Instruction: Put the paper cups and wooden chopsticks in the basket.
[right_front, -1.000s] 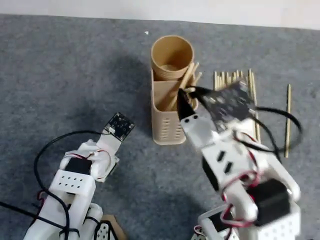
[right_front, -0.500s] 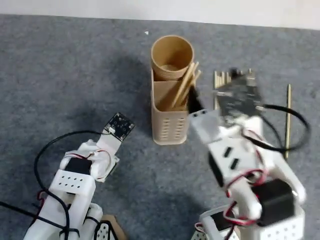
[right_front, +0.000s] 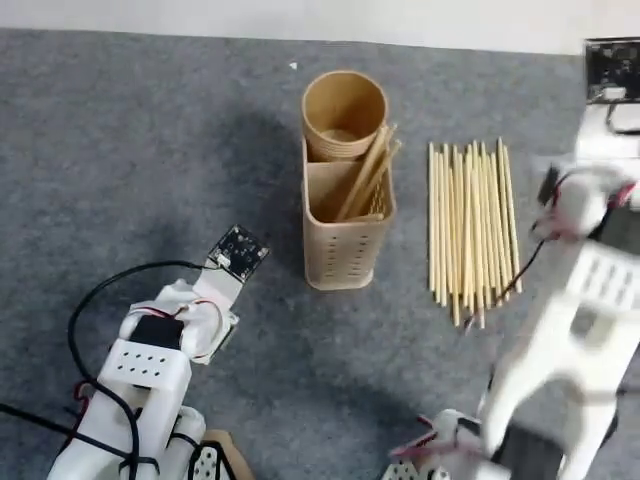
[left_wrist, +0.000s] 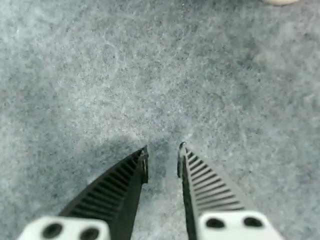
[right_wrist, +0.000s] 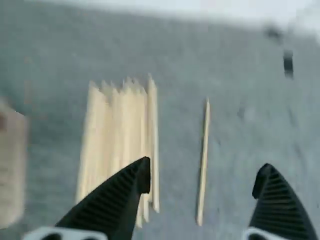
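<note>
From above, the basket (right_front: 345, 250) stood on the grey carpet (right_front: 150, 130), and it had two compartments. The far compartment held an upright paper cup (right_front: 344, 110) with its mouth open to the camera. The near one held a few chopsticks (right_front: 366, 178), which leaned to the right with their tips above the rim. Near the basket, but not touching it, a row of chopsticks (right_front: 468, 230) lay flat on the carpet, side by side. The left arm (right_front: 150, 355) stood well apart from the basket. The right wrist view added a single chopstick (right_wrist: 204, 135), lying alone beside the row and apart from it. The right gripper (right_wrist: 204, 170) hung over this stick with its fingers spread wide and holding nothing. In the left wrist view, the left gripper (left_wrist: 162, 157) had its fingers a little apart over bare carpet, with nothing between them.
</note>
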